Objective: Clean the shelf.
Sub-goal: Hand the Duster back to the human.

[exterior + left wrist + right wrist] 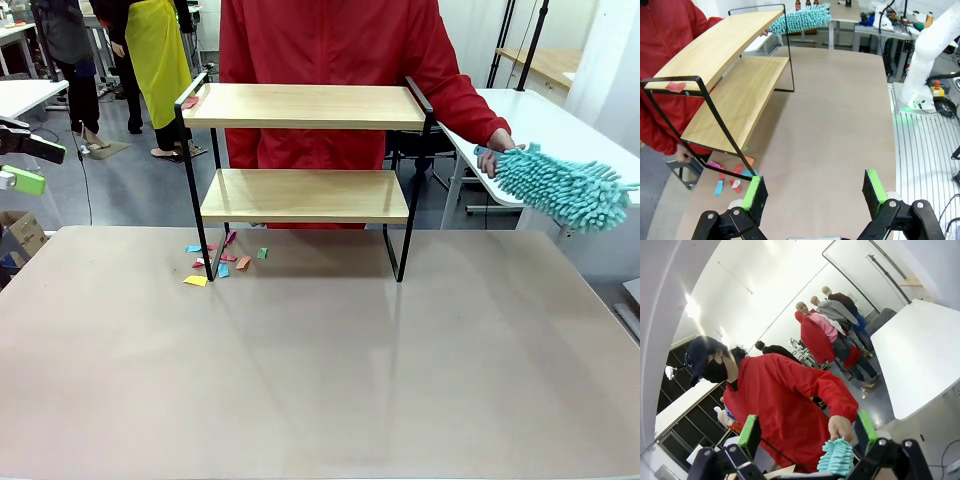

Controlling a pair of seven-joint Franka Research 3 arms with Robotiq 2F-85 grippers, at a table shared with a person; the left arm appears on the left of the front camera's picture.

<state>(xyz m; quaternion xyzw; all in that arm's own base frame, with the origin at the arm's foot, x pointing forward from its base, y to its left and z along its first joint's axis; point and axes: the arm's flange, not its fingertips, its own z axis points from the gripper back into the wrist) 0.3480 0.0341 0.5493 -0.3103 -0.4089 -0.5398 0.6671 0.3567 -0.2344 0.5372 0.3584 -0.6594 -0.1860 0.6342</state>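
Observation:
The shelf (305, 107) stands mid-table: two light wooden boards in a thin black frame. A red paper scrap (190, 102) lies at the left end of its top board. Behind it, a person in red holds a teal fluffy duster (562, 186) off the shelf's right end. My left gripper (28, 164) is at the far left edge, away from the shelf. In the left wrist view this gripper (813, 190) is open and empty above the table, with the shelf (725, 55), scrap (675, 86) and duster (802, 20) beyond. My right gripper (807, 432) is open, aimed up at the person and the duster (837, 457).
Several coloured paper scraps (222, 262) lie on the tabletop (320, 370) by the shelf's left legs, also seen as scraps (732, 177) in the left wrist view. The right arm's base (930, 55) stands beside the table. Other people stand farther back.

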